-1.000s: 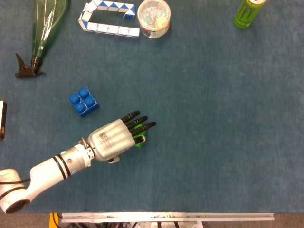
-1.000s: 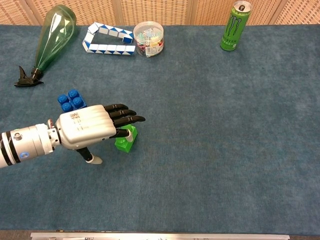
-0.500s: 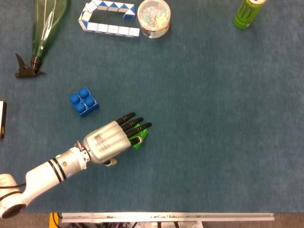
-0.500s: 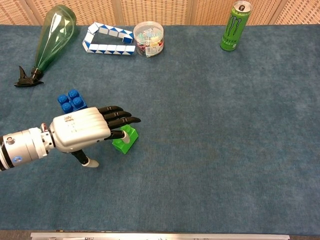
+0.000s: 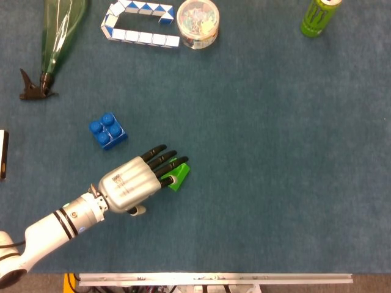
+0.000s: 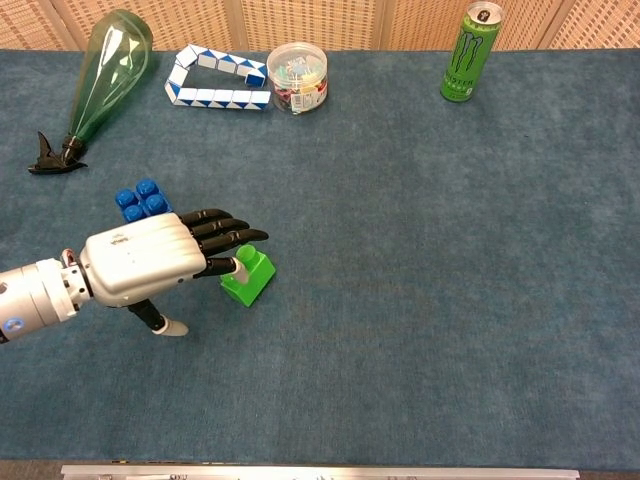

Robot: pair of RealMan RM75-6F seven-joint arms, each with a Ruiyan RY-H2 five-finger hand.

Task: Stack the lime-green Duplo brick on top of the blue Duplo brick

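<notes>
Left hand (image 5: 131,183) with silver ridged back shell, small printed label, glossy black fingers (image 6: 225,226), pale thumb tip, white arm (image 5: 52,227) had black bands.

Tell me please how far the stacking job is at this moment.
Nothing is stacked yet. The lime-green plastic Duplo brick sits on the blue cloth table, apart from the blue plastic Duplo brick. In hand: the left robot hand has its dark fingers spread over the green brick; a grip is not visible. Left: grasp, lift, carry it onto the blue brick.
</notes>
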